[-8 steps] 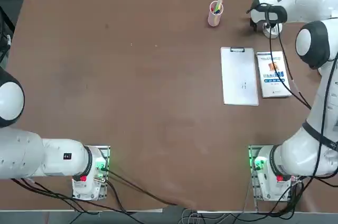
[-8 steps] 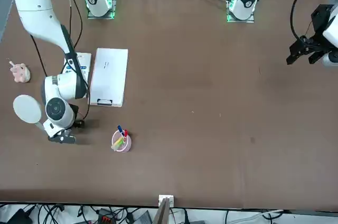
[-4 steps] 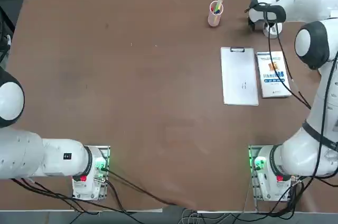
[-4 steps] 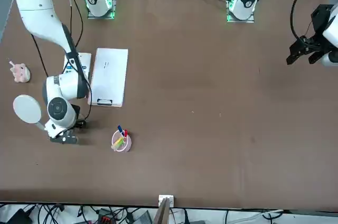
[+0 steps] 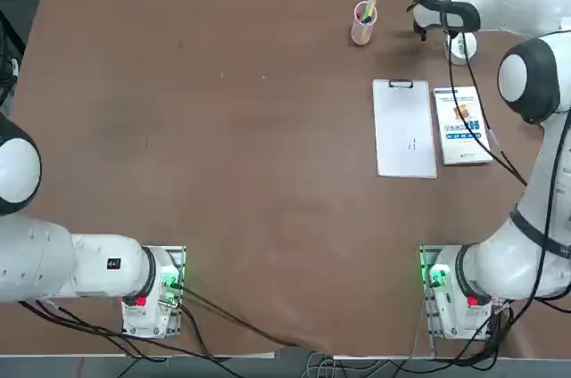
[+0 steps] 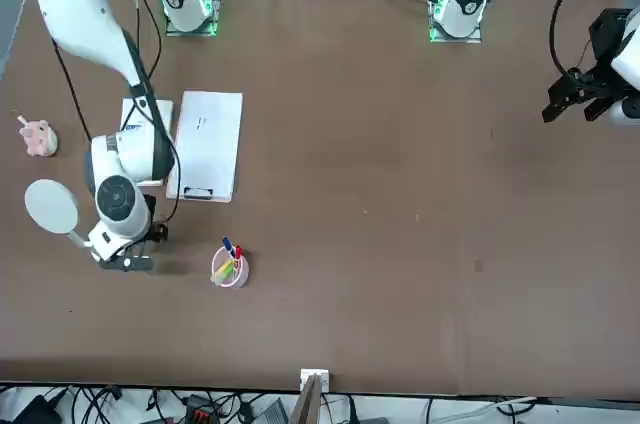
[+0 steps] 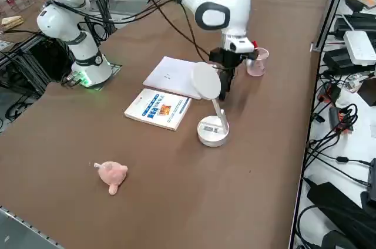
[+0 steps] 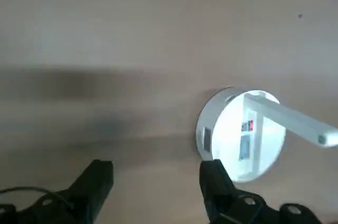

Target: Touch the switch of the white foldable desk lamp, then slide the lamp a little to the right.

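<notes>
Saw brown tabletop [image 5: 250, 155] with cables [image 7: 329, 137] beyond its 12 o'clock edge. Found open room from the clipboard [image 5: 404, 133] toward 9 o'clock, with the pink pen cup [image 5: 364, 23] near the 12 o'clock edge. Held the right gripper [image 8: 156, 163] above the tabletop with jaws wide apart, gripping nothing, the white foldable desk lamp [image 8: 240, 134] near, toward 4 o'clock from them overhead.
</notes>
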Motion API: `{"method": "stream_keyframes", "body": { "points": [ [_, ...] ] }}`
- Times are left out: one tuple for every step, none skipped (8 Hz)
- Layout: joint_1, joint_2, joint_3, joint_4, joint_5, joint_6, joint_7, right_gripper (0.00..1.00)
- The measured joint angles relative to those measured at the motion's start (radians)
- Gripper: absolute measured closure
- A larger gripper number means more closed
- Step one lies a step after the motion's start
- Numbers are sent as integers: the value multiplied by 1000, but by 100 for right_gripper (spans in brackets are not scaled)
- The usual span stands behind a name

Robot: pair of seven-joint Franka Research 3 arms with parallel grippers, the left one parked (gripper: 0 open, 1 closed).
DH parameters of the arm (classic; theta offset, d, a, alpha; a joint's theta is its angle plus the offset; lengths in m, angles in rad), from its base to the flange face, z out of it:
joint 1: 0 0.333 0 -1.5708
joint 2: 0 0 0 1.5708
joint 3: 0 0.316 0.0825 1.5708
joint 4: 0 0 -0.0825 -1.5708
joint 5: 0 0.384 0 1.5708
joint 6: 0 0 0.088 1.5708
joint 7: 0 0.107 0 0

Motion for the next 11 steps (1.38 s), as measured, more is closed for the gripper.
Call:
{"method": "stream_keyframes", "body": {
  "points": [
    [39, -12, 1, 22, -55, -73, -22, 0],
    [64, -19, 1, 52, -101, -143, -52, 0],
    [78, -21, 0, 81, -133, -193, -98, 0],
    [84, -23, 0, 96, -167, -225, -172, 0],
    [84, -25, -3, 102, -195, -245, -257, 0],
    [83, -25, -9, 104, -222, -252, -349, 0],
    [82, -24, -12, 104, -246, -255, -457, 0],
    [80, -22, -15, 103, -256, -259, -562, 0],
    [78, -11, -16, 103, -275, -262, -655, 0],
    [78, 7, -16, 102, -315, -262, -728, 0],
    [77, 31, -16, 102, -365, -263, -781, 0]
  ]
}}
